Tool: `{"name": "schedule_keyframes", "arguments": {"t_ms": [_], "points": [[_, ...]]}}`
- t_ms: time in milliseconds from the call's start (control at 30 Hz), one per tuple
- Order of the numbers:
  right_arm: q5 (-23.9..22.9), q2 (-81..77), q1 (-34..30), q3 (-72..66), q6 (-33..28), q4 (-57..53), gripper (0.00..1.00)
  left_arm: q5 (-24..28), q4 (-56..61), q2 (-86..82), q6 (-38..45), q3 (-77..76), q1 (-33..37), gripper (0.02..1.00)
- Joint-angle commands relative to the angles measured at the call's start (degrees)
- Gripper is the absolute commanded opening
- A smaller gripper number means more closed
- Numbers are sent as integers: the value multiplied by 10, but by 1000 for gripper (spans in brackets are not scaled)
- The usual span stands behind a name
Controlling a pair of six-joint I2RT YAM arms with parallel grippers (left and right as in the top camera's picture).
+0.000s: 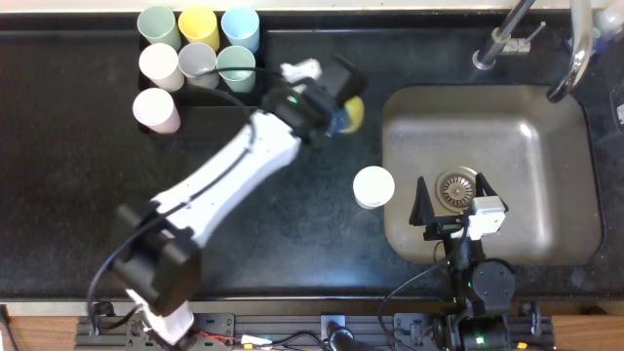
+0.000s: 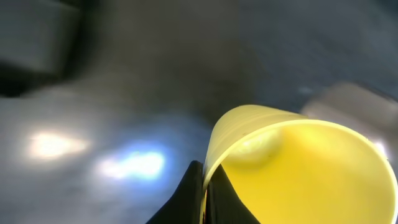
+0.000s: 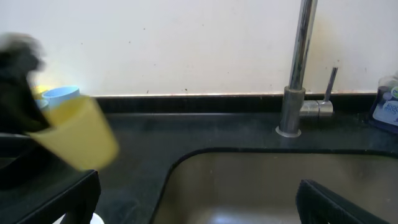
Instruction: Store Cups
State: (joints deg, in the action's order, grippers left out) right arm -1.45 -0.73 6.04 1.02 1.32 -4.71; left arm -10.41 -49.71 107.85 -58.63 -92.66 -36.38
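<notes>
Yellow cup is hanging in my left gripper, above the dark counter between the cup holder and the sink; the top view is fixing that position. My left wrist view is adding the grip: fingers are pinching the rim, clamped onto the wall; my right wrist view is presenting the cup tilted. My right gripper is hanging wide open over the sink basin, holding nothing. A white cup is standing on the counter at the sink's edge; a pale pink cup is standing in the holder.
</notes>
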Motion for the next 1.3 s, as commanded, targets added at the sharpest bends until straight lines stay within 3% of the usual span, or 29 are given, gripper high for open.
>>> {"name": "schedule_keyframes", "arguments": {"t_ms": [33, 233, 433, 1300], "points": [[4, 5, -2, -7, 2, 3, 996, -17, -85, -67, -48, -14, 106, 36], [4, 5, -2, -7, 2, 3, 993, 8, -156, -68, -48, -7, 249, 36], [4, 5, -2, -7, 2, 3, 993, 11, -151, -45, -49, -2, 308, 36], [4, 5, -2, -7, 2, 3, 998, -2, -133, 28, -47, -2, 322, 36]]}}
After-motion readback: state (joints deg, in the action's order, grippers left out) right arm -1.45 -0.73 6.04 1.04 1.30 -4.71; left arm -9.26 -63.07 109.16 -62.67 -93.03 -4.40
